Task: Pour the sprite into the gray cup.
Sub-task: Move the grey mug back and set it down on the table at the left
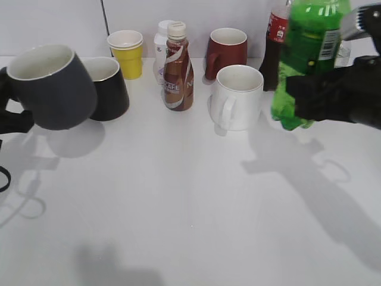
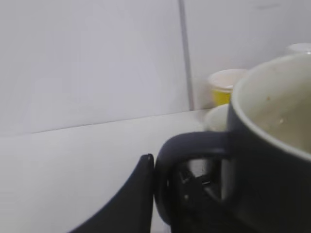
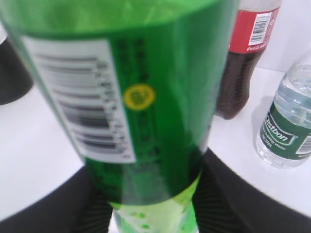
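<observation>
The gray cup point(image 1: 53, 86) hangs in the air at the far left, tilted, its off-white inside showing. My left gripper point(image 1: 12, 116) is shut on its loop handle point(image 2: 187, 160); the cup fills the right of the left wrist view point(image 2: 272, 160). The sprite point(image 1: 306, 59), a green bottle with a barcode patch, is held off the table at the right, roughly upright; its top is cut off by the frame. My right gripper point(image 1: 315, 92) is shut on its lower body, with the jaws either side of the bottle point(image 3: 146, 97) in the right wrist view.
On the table stand a glossy black mug point(image 1: 108, 87), a yellow paper cup point(image 1: 127, 53), a brown coffee bottle point(image 1: 178, 68), a dark red mug point(image 1: 227, 52), a white mug point(image 1: 237, 96), a cola bottle point(image 1: 275, 47) and a clear water bottle point(image 3: 286, 124).
</observation>
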